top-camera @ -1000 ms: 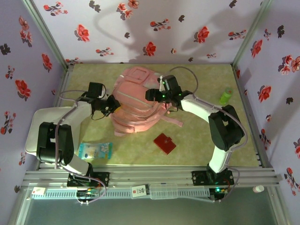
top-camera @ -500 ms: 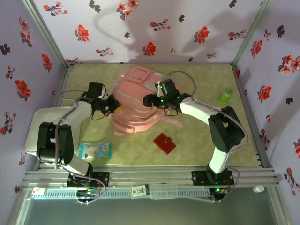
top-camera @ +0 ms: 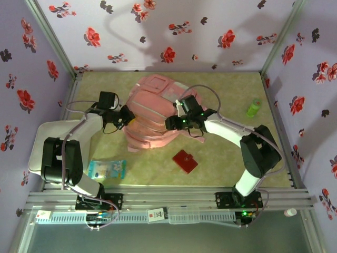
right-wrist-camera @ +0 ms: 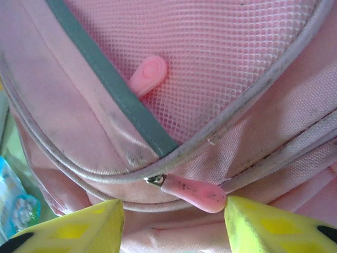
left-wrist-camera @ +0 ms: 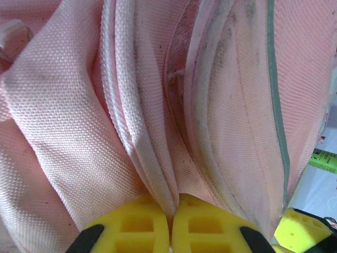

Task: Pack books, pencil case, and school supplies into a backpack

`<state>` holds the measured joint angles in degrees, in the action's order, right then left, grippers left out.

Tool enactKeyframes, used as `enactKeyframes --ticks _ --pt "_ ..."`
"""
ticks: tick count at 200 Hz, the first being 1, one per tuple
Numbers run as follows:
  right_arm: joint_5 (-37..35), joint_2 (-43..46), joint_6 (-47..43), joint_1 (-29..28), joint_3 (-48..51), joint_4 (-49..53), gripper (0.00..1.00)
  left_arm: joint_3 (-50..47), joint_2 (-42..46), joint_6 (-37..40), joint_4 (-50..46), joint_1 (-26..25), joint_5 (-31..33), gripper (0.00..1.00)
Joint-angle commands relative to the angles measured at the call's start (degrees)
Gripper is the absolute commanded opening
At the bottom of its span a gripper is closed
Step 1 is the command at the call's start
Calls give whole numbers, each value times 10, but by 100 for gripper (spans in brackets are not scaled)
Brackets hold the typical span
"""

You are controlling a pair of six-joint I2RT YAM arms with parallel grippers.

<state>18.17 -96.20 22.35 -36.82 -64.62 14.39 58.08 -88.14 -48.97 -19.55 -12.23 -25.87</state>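
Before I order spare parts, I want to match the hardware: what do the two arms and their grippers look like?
The left arm and right arm have white links and black joints; a thin grey cable loops to each wrist. A green light shows at the right wrist. The left gripper and right gripper carry yellow fingers with square recesses, black at the base.

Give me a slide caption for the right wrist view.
Right pincer, open, straddles a pink zip pull on the backpack.
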Motion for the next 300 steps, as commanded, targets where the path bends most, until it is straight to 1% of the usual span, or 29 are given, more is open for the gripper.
enactKeyframes --ticks 1,21,40,72,110,168,187,212,237,265,300 --pt "-31 15 -63 -7 -8 34 52 29 1 11 31 -4 2 0" --pt "-65 15 -97 -9 -16 44 49 30 1 11 30 -4 2 0" --pt "-88 16 -133 -11 -19 42 49 30 1 12 27 -4 2 0" --pt "-123 3 -189 -18 -42 61 52 33 2 13 24 -4 2 0" --pt "-112 -24 -220 -27 -68 69 52 33 3 11 25 -4 2 0" --pt "-101 -57 -237 -38 -83 92 47 31 3 9 25 -4 2 0" --pt "-104 -63 -238 -40 -84 95 41 31 3 9 26 -4 3 0" --pt "-107 -62 -238 -42 -87 99 22 30 3 8 27 -4 2 0" --pt "-92 -41 -235 -49 -72 91 7 26 4 2 33 -5 2 0" --pt "-42 -12 -226 -59 -49 81 2 18 1 -10 48 -7 -3 0" --pt "-17 -7 -212 -78 -38 59 1 18 -12 -19 60 -17 -3 0"
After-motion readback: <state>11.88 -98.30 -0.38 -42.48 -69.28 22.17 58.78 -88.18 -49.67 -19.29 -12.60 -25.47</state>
